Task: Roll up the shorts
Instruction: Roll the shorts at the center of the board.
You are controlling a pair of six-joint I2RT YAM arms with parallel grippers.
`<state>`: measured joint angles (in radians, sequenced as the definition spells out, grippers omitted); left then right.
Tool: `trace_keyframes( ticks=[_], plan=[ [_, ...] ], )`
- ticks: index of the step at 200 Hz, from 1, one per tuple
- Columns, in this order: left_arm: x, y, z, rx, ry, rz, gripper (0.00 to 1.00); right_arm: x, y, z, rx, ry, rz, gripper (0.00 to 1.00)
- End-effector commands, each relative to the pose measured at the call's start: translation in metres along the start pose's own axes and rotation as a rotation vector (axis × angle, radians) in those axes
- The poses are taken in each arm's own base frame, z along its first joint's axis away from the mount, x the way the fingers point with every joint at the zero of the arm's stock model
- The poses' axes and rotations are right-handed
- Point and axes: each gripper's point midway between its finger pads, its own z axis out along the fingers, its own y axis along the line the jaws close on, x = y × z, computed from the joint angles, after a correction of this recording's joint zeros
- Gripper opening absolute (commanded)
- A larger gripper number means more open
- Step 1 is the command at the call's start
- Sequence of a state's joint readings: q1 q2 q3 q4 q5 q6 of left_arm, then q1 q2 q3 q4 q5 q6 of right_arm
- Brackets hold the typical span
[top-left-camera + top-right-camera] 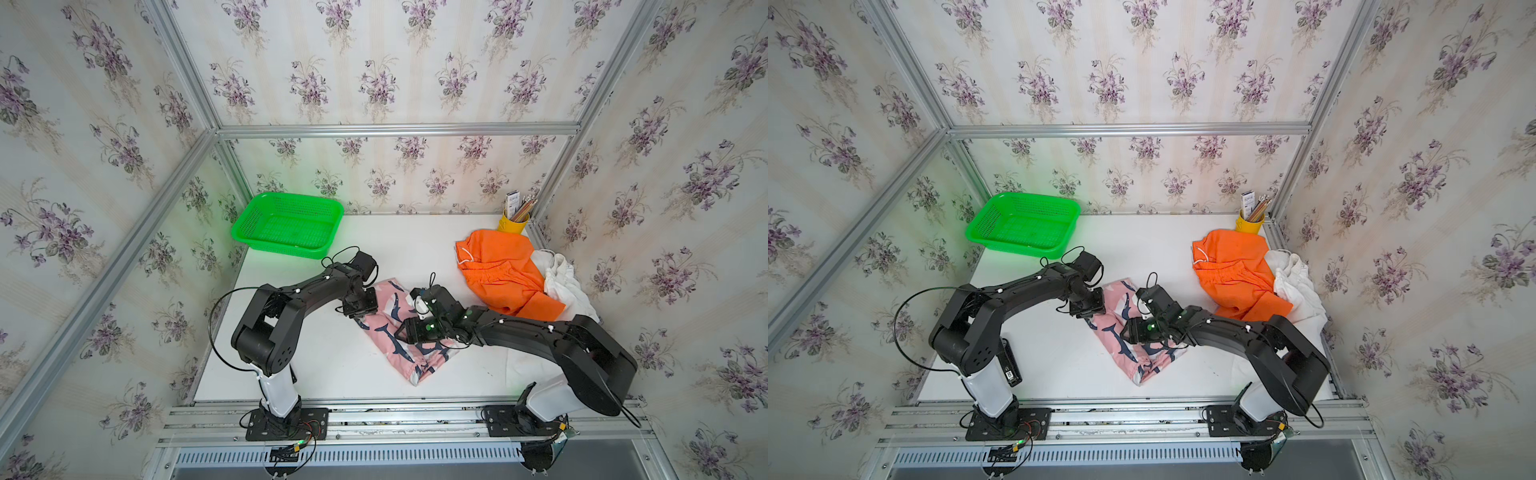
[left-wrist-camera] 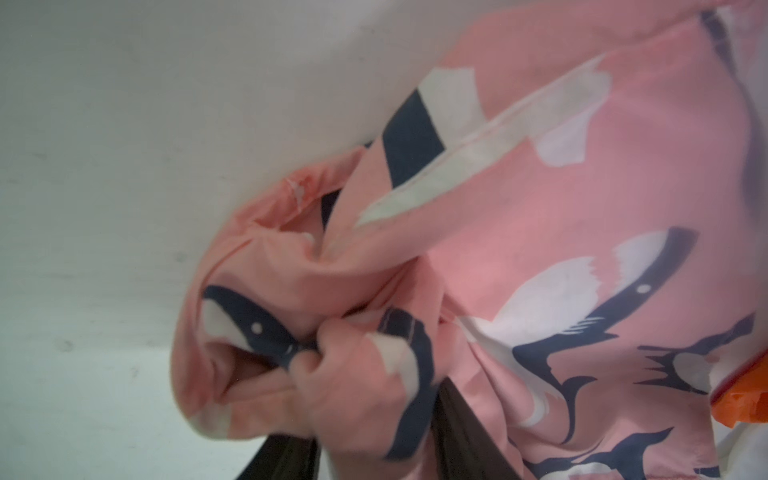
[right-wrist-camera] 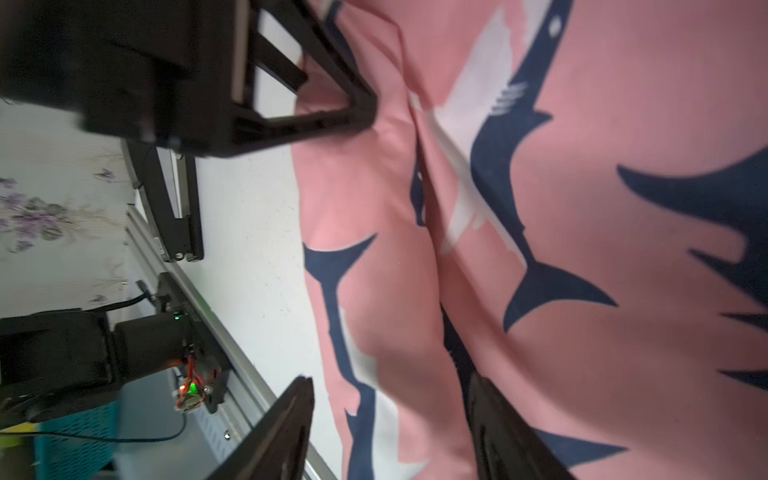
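At the desk's (image 1: 332, 365) middle, the pink shorts (image 1: 384, 322) lie rumpled: left jaws pinch a bunched edge, likely starting a roll; right jaws gape empty. Orange shorts (image 1: 498, 270) and white shorts (image 1: 561, 286) heap back-right.

no legible text, sticker (image 1: 1010, 373) on left arm (image 1: 984, 316) too small, printed box (image 1: 1249, 201) in yellow cup (image 1: 1250, 225) well beyond right gripper (image 3: 390, 378), blurred
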<state>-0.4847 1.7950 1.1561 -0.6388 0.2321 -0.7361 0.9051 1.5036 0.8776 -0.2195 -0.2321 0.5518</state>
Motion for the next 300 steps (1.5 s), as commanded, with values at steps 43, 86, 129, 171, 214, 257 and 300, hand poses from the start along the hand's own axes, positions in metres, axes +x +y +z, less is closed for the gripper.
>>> trace_keyframes(
  ticks=[43, 86, 129, 171, 214, 257, 300],
  plan=[
    [-0.001, 0.002, 0.0, 0.001, 0.001, 0.017, 0.47, 0.026, 0.004, 0.004, 0.54, 0.113, -0.471, 0.81],
    [-0.001, 0.012, -0.004, 0.002, -0.006, 0.0, 0.49, 0.051, 0.004, 0.036, 0.66, 0.153, -0.621, 0.82],
    [0.001, 0.024, -0.013, 0.0, -0.017, -0.023, 0.51, 0.063, 0.005, 0.054, 0.605, 0.168, -0.626, 0.41],
    [0.001, 0.065, -0.047, -0.03, -0.094, -0.101, 0.6, 0.065, 0.068, 0.052, 0.253, 0.175, -0.54, 0.23],
    [-0.002, 0.082, -0.109, -0.134, -0.184, -0.048, 0.68, 0.051, 0.08, 0.034, -0.228, 0.174, -0.179, 0.2],
    [-0.001, 0.053, -0.109, -0.043, -0.16, -0.034, 0.73, 0.024, 0.025, 0.023, -0.399, 0.143, 0.058, 0.19],
    [0.0, -0.004, -0.068, 0.109, -0.087, -0.022, 0.79, 0.043, -0.039, 0.042, -0.362, 0.21, 0.253, 0.27]
  ],
)
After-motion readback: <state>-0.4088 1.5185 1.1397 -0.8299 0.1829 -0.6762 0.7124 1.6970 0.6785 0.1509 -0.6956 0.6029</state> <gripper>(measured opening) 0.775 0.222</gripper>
